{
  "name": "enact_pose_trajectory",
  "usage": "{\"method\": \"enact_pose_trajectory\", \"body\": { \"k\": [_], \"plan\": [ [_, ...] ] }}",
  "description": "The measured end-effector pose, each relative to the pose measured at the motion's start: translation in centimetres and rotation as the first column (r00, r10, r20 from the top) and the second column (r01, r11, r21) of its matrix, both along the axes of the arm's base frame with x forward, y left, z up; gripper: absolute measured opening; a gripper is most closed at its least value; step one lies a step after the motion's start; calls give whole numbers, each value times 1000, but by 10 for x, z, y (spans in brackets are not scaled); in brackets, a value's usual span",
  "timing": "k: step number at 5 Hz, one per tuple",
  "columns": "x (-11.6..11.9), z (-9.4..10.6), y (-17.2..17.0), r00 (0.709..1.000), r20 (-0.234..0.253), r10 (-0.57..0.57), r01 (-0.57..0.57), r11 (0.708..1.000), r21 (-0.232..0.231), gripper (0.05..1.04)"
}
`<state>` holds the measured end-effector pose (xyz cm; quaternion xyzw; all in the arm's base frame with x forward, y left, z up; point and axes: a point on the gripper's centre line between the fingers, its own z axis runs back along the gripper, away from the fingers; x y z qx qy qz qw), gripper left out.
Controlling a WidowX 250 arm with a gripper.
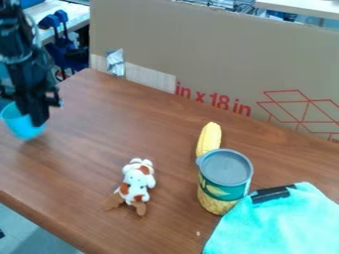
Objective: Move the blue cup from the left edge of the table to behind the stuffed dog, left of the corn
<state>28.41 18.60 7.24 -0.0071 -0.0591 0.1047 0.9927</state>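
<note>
At the left edge, over the table's left part, the black gripper (39, 118) hangs down, shut on the side of a blue cup (23, 127). The cup leans a little, and the gripper hides part of its right side and rim. A white and brown plush toy (136, 182) lies near the middle front. To its right stands a can (225, 181) with a grey lid and a green and yellow label. A yellow toy corn cob (210, 138) lies just behind the can. At the lower right is a turquoise cloth (285, 223) with a black clip-like piece (271, 193) at its upper edge.
The brown wooden table (106, 119) has its front edge at the lower left. A tall cardboard panel (225, 54) stands along the back, with a silvery taped patch (115, 62) near its left end. Blue and black items (59, 47) are behind the table at the upper left.
</note>
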Motion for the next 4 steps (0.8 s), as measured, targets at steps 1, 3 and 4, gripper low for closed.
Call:
{"method": "enact_pose_trajectory", "body": {
  "k": [1, 3, 4],
  "plan": [
    [28, 22, -42, 994, -4, -112, 112, 994, 19, 99],
    [83, 0, -142, 902, 32, -431, 432, 902, -25, 99],
    [91, -18, -159, 877, -9, -481, 480, 876, -50, 99]
  ]
}}
